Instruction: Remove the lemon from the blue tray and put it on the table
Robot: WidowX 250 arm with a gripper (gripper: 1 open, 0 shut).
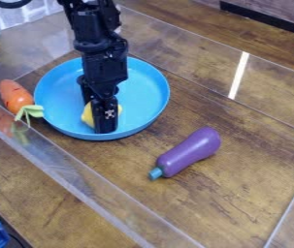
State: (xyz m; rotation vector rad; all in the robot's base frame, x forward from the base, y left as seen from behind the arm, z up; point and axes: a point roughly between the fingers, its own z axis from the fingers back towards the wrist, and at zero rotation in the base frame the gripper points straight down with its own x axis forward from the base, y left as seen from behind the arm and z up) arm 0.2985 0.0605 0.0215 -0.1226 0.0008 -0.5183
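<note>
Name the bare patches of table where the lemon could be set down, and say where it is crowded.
Free: the table right of the blue tray and behind the purple eggplant; also the near strip in front of the tray. Crowded: the left edge, where the carrot lies against the tray, and inside the tray, where the gripper stands over the lemon.
</note>
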